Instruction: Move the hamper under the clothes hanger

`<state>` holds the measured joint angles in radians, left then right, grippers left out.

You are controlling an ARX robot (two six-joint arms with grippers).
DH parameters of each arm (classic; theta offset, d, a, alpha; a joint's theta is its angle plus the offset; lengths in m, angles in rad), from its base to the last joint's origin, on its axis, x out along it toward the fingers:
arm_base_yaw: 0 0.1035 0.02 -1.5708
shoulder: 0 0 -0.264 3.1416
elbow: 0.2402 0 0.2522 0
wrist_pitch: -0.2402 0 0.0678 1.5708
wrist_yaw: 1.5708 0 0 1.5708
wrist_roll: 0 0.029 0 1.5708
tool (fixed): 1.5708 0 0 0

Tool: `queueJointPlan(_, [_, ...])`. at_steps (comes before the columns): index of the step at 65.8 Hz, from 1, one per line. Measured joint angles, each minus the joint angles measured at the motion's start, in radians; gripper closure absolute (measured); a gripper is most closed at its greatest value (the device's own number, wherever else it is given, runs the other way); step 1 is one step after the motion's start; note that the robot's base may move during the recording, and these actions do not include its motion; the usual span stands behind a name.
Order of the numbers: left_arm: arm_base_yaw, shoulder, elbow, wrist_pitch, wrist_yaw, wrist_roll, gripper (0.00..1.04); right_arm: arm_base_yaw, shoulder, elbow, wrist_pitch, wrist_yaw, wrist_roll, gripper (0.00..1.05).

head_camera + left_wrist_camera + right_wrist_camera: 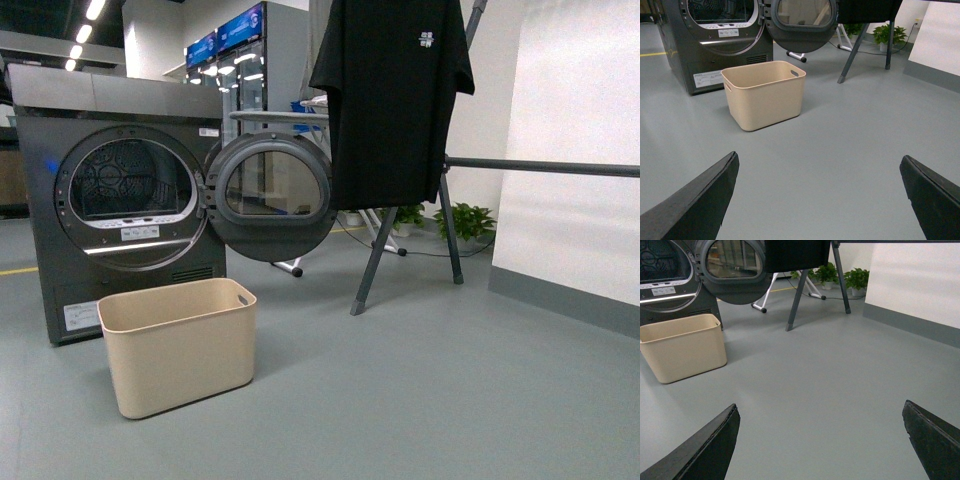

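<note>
Seemingly bare inside, the hamper (pixel 180 350) stands before the dryer (pixel 120 100).

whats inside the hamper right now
Only bare beige inner walls show in the hamper; nothing sticks above its rim. Its floor is hidden behind the near wall, so something low could lie inside.

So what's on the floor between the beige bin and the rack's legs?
Nothing: only bare grey floor lies between the hamper and the nearest leg of the clothes hanger, clearest in the front view.
</note>
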<state>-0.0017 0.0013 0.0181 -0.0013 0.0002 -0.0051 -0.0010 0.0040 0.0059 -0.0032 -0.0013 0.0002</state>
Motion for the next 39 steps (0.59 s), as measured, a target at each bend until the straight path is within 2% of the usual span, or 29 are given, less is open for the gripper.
queueJointPlan(39, [0.0, 0.0, 0.0, 0.0, 0.001, 0.0, 0.07, 0.0, 0.0, 0.0, 0.0, 0.0, 0.0, 0.08])
